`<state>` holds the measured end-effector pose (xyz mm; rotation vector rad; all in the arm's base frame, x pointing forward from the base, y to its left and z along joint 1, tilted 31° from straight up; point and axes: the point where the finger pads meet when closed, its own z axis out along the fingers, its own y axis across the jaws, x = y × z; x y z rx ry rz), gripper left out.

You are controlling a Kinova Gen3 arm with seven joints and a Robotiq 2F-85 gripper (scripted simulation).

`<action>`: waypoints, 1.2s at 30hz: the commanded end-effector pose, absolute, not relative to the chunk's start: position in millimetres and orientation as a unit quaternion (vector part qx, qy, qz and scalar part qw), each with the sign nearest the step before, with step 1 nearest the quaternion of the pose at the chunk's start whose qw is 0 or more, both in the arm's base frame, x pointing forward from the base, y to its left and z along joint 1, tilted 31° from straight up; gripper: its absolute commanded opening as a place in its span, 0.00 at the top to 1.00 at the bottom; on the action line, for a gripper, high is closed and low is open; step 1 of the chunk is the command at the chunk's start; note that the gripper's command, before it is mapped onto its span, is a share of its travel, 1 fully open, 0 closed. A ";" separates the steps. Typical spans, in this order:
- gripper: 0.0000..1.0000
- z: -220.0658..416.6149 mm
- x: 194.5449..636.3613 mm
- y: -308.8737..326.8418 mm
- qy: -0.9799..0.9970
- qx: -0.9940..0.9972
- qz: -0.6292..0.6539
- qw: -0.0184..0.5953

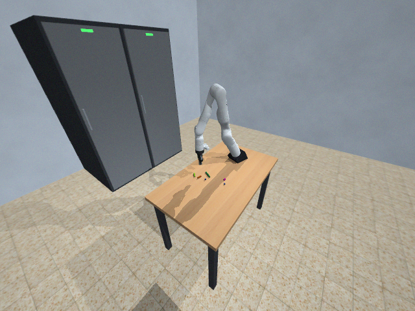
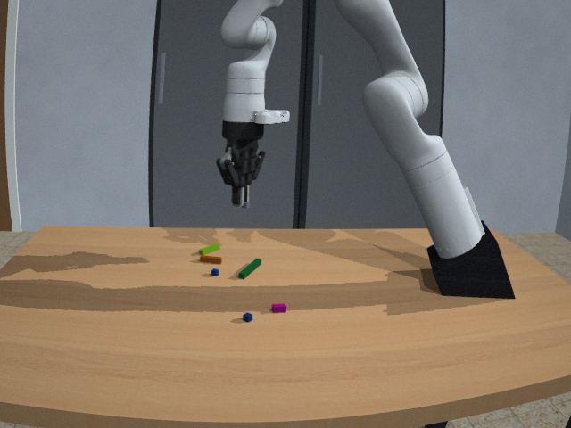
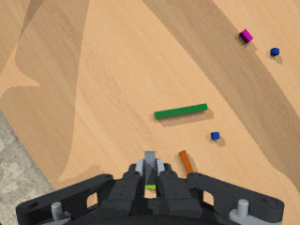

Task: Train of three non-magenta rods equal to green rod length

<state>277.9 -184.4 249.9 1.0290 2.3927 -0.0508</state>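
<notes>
My gripper (image 1: 200, 163) (image 2: 240, 202) (image 3: 150, 168) is high above the table, shut on a grey rod (image 3: 149, 159), whose end shows between the fingertips. A green rod (image 1: 207, 174) (image 2: 250, 268) (image 3: 181, 112) lies flat. An orange rod (image 1: 199, 176) (image 2: 211, 259) (image 3: 186, 161) and a lime rod (image 1: 194, 175) (image 2: 210, 249) (image 3: 150, 187) lie near each other at an angle; the fingers hide most of the lime one in the wrist view. One blue rod (image 1: 205, 179) (image 2: 215, 272) (image 3: 215, 136) lies between orange and green.
A magenta rod (image 1: 224, 179) (image 2: 278, 308) (image 3: 246, 36) and a second blue rod (image 1: 224, 184) (image 2: 247, 316) (image 3: 275, 52) lie apart from the others, towards the exterior camera. The black arm base (image 1: 237, 156) (image 2: 470, 271) stands on the table (image 1: 218, 214) (image 2: 322, 364).
</notes>
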 end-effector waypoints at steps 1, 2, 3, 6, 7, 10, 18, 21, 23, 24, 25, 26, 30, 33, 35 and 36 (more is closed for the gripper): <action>0.95 252.6 282.7 -179.7 0.892 0.364 -0.023 0.266; 0.95 252.6 282.7 -179.7 0.892 0.364 -0.023 0.266; 0.95 253.3 286.5 -175.0 0.898 0.350 -0.026 0.265; 0.95 256.1 305.0 -148.9 0.924 0.274 -0.046 0.262; 0.95 256.6 310.7 -139.7 0.931 0.248 -0.052 0.261; 0.95 257.0 325.7 -111.2 0.949 0.171 -0.072 0.255; 0.95 249.4 351.3 -32.5 0.964 -0.029 -0.122 0.233; 0.95 242.4 356.2 2.3 0.958 -0.114 -0.143 0.221; 0.95 237.1 357.3 23.4 0.951 -0.165 -0.155 0.212; 0.95 234.1 357.3 33.7 0.946 -0.189 -0.161 0.208; 0.95 231.1 357.1 43.7 0.941 -0.213 -0.167 0.203; 0.95 228.0 356.5 53.1 0.936 -0.236 -0.172 0.199; 0.95 219.6 354.0 78.5 0.917 -0.298 -0.189 0.186; 0.95 218.4 353.5 81.5 0.915 -0.305 -0.191 0.184; 0.95 218.4 353.5 81.5 0.915 -0.305 -0.191 0.184; 0.95 218.4 353.5 81.5 0.915 -0.305 -0.191 0.184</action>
